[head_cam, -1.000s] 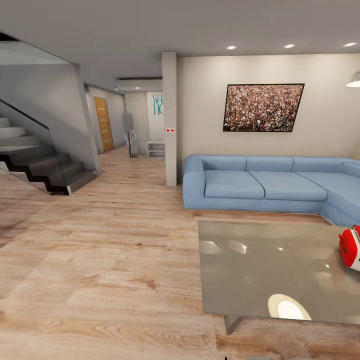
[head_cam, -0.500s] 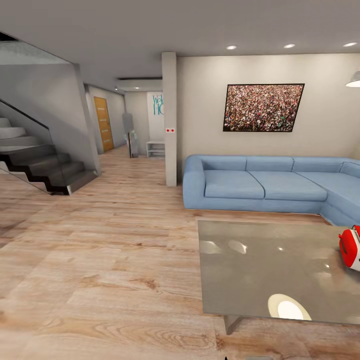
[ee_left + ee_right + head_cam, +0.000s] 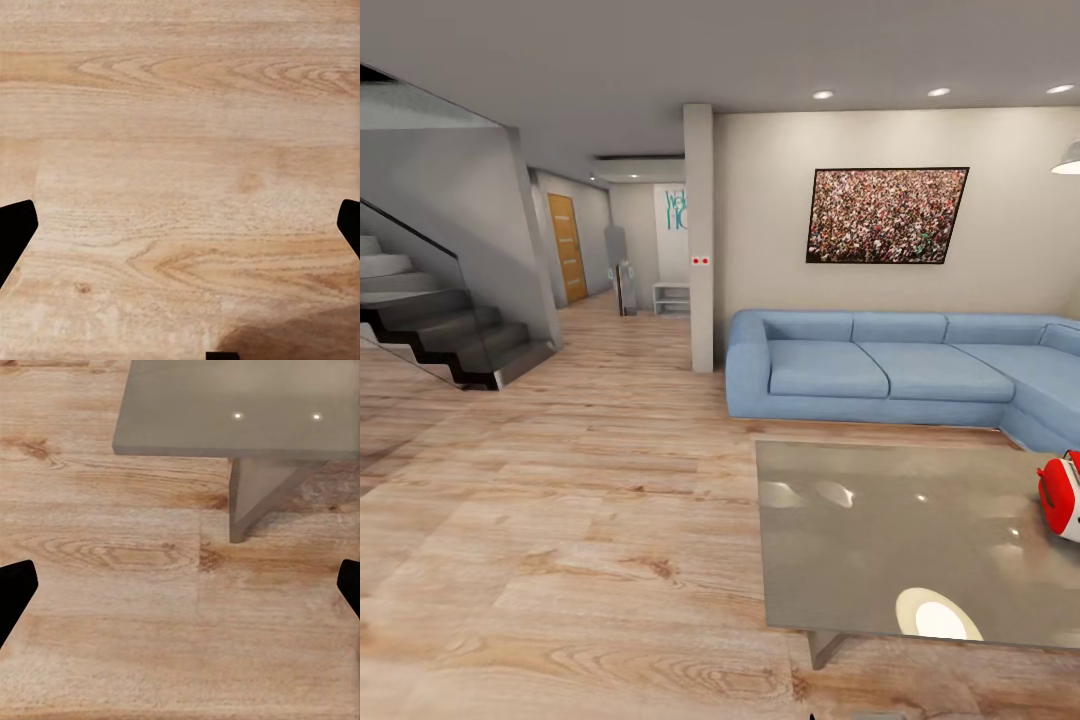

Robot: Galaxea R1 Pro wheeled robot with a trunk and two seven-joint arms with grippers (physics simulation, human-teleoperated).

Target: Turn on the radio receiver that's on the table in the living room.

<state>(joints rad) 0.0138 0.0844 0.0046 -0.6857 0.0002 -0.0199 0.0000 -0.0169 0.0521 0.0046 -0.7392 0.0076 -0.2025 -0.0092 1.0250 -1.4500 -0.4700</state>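
Open wood floor (image 3: 560, 520) left of the table (image 3: 860, 540); sofa (image 3: 880, 370) behind it.

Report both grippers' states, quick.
Left gripper: open, holding nothing, over the wood floor.
Right gripper: open, holding nothing, near the table corner.
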